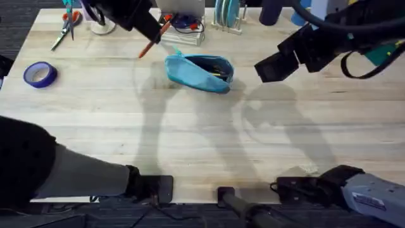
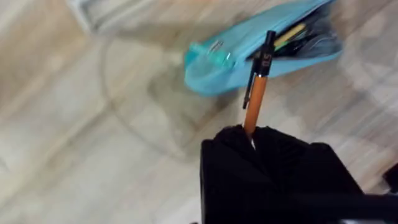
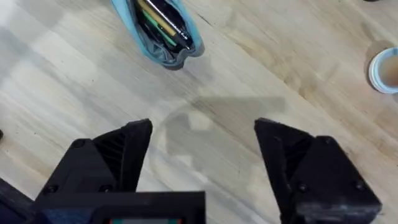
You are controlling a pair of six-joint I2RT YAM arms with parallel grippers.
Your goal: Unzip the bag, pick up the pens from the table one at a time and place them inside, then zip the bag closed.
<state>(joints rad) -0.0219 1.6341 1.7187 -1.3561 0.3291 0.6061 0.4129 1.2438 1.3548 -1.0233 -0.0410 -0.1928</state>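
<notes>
Pinching an orange pen (image 2: 255, 102), left jaws hover beside the unzipped bag (image 1: 201, 73); right jaws spread.

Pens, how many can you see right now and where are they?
3 at least: an orange pen in the left gripper, plus a yellow pen and a dark pen inside the open bag; more may be hidden.

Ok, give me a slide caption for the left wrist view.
Left gripper holds an orange pen above the table, near the open teal bag.
</notes>
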